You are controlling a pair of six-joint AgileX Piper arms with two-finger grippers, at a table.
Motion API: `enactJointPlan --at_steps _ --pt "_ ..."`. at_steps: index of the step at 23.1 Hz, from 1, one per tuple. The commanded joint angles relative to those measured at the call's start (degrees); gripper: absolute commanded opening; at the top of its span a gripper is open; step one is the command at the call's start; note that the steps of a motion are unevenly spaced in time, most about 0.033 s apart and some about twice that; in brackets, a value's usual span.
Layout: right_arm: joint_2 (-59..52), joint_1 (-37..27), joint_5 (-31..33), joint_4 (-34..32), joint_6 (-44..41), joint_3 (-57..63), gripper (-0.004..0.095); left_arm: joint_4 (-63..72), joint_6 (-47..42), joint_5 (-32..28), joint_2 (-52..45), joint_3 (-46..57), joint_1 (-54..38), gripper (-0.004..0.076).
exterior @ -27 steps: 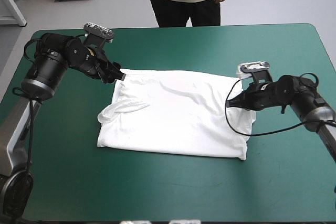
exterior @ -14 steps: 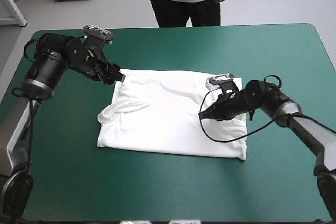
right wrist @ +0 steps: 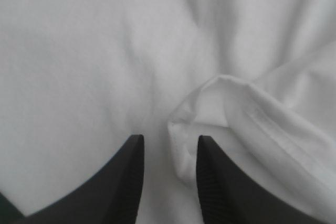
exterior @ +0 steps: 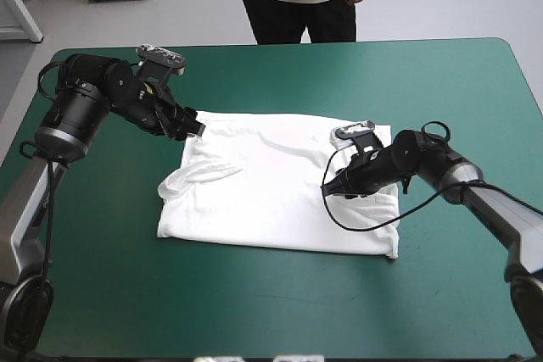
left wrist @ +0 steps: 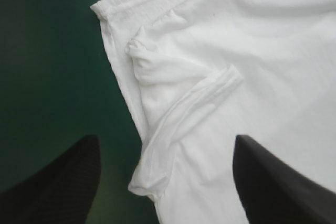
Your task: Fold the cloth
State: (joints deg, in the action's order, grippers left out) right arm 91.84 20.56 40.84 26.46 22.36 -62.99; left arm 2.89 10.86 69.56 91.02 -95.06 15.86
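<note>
The white T-shirt (exterior: 280, 184) lies spread flat in the middle of the table, with one short sleeve (exterior: 199, 175) folded inward on its left part. My left gripper (exterior: 197, 127) sits at the shirt's far left corner. In the left wrist view it (left wrist: 164, 139) is open, the sleeve fold (left wrist: 199, 98) and the shirt's edge lying ahead between the fingers. My right gripper (exterior: 327, 190) hovers over the shirt's right part. Its fingers stand a little apart (right wrist: 169, 137) above white cloth (right wrist: 79, 51), a rounded fold (right wrist: 247, 108) just ahead of one fingertip.
The teal-green cover (exterior: 254, 311) shows in a wide band on the near side of the shirt and at both ends. The table's far edge (exterior: 280, 42) runs a short way beyond the shirt.
My right gripper has moved from the shirt's right edge inward over the cloth, then held almost still. The left gripper has barely shifted at the far left corner.
</note>
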Motion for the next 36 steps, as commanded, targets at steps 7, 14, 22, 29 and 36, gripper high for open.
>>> enactJointPlan --at_steps 7,14,22,29,36 --pt "-29.8 0.1 15.0 -18.5 -15.1 -3.2 0.0334 -0.7 -3.8 -3.3 -14.3 19.8 0.0 0.0510" --pt "-36.4 0.1 11.6 -14.0 -16.7 9.7 0.0334 -2.9 -12.2 -16.8 -18.5 41.3 0.0 0.0510" --pt "-36.4 0.1 8.9 -12.6 -16.7 13.6 0.0334 -2.9 -15.8 -24.4 -14.9 47.3 0.0 0.0510" --pt "-36.4 0.1 8.9 -12.7 -16.7 13.6 0.0333 -2.4 -15.6 -24.5 -6.3 47.4 0.0 0.0510" --pt "-36.4 0.1 11.9 -20.2 -21.7 13.6 0.0333 -2.9 -12.7 -21.4 -7.8 47.4 0.0 0.0256"
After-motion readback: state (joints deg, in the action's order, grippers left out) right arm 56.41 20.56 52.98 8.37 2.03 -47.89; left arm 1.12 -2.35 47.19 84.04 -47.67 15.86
